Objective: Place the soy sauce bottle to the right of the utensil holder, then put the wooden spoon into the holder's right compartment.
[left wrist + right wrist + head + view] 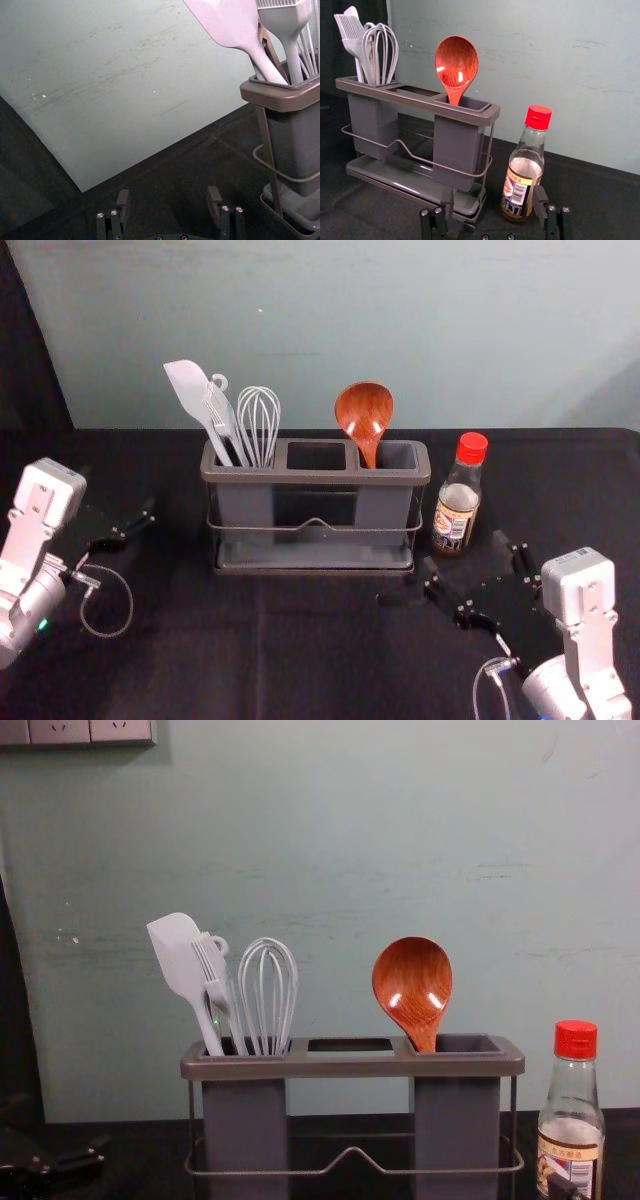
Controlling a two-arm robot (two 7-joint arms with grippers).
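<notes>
Soy sauce bottle [520,192] and the fingers [540,201] of the right gripper [494,201] sit close: the fingers are spread, gripping nothing, one of them crossing the bottle's edge in the right wrist view. That opening suggests a release or a pause, so backing straight off seems wiser than swinging sideways, which could knock the narrow bottle. It stands upright on the tabletop [200,660], just to the right of the utensil holder [316,478] and apart from it, label and red cap in plain sight. The wooden spoon [364,415] is in the holder's right compartment [454,147], handle down and bowl up, presumably so that the bowl is easy to reach; both placements look met. Farther out, the left compartment [372,120] keeps a white spatula [180,960], a brush [213,975] and a whisk [268,995] together, heads up likewise. Beyond the holder's left end, the left gripper [168,201] is parked low over the tabletop, its fingers apart.
</notes>
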